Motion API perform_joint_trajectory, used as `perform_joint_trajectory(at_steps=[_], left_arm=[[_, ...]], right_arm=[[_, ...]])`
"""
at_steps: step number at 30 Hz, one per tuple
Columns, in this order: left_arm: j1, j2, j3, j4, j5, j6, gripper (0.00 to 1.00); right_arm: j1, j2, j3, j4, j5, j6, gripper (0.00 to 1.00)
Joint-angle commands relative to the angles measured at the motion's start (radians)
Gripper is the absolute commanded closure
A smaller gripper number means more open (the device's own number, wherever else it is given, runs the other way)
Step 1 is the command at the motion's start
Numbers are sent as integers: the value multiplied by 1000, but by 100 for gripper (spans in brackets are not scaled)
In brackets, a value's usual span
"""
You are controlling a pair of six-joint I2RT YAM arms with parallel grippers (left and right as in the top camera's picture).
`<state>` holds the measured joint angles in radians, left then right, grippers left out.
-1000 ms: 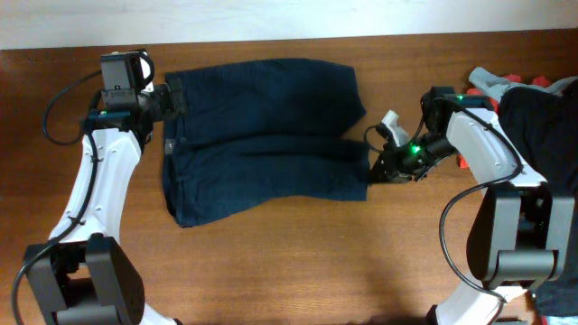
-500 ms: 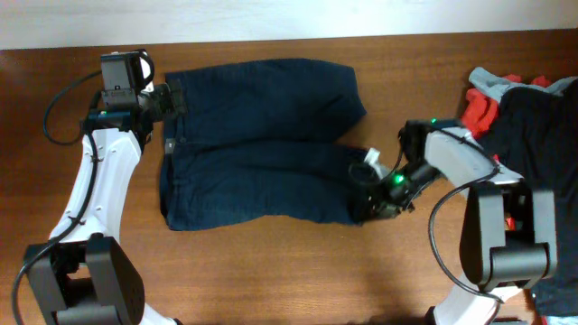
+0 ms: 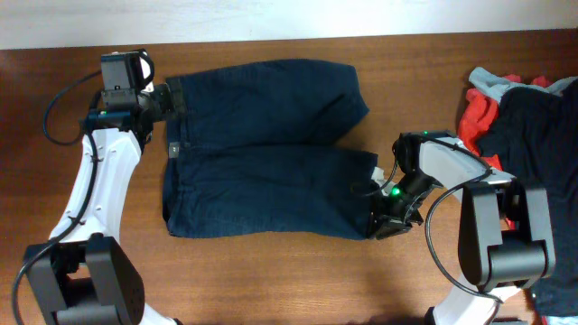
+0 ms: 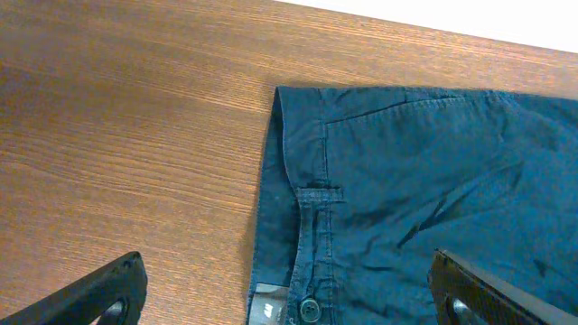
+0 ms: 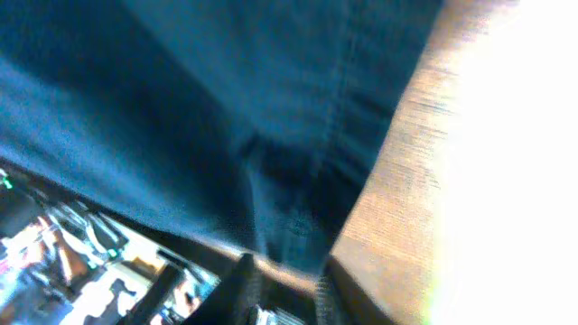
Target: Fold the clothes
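Cannot tell whether the right gripper (image 3: pixel 388 221) is spread or pinching. Right-wrist view badly motion-blurred; can make out only two dark fingertips (image 5: pixel 242 282) at the bottom edge, with blue cloth just above them. From overhead, place this claw at the outer hem corner of the nearer leg of the dark navy-blue cotton shorts (image 3: pixel 262 149). Touching or just clear of the cloth: not resolvable.

Log the left gripper (image 3: pixel 172 97) as spread wide and holding nothing. In the left-wrist view, find its black fingertips (image 4: pixel 108 287) at opposite lower corners, both cut off by the frame edge. Between and ahead of them, note the waistband (image 4: pixel 275 181), a belt loop (image 4: pixel 316 194), a button (image 4: pixel 310 310) and a small label (image 4: pixel 268 310). Rest of the waistband cropped out below.

Find the shorts lying flat, waistband at the left claw, both legs running side by side toward the right claw.

Beyond the right claw, on the side away from the shorts, note a heap of soft garments (image 3: pixel 542 126) in black, orange-red and grey, cut off by the frame edge and partly masked by the right arm. Note also a black cable (image 3: pixel 56 108) looping off the left arm.

Underneath all, a brown wood-grain table (image 3: pixel 271 280). Along its far edge, a white strip (image 3: pixel 271 18); wall or floor, cannot say.
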<state>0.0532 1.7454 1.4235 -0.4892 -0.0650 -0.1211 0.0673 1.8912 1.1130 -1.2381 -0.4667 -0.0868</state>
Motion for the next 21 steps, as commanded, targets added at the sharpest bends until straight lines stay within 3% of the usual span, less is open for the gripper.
perform_joint_trajectory(at_steps=[1, 3, 11, 14, 21], left_arm=[[4, 1, 6, 1, -11, -9, 1], [4, 1, 6, 1, -11, -9, 1], [4, 1, 6, 1, -11, -9, 1], [4, 1, 6, 1, -11, -9, 1], [4, 1, 6, 1, -11, -9, 1]], right_arm=[[6, -18, 77, -47, 27, 25, 61], [5, -20, 130, -82, 27, 25, 51], [5, -30, 337, -51, 63, 17, 32], [5, -30, 352, 86, 83, 18, 23], [6, 1, 352, 604, 89, 155, 21]])
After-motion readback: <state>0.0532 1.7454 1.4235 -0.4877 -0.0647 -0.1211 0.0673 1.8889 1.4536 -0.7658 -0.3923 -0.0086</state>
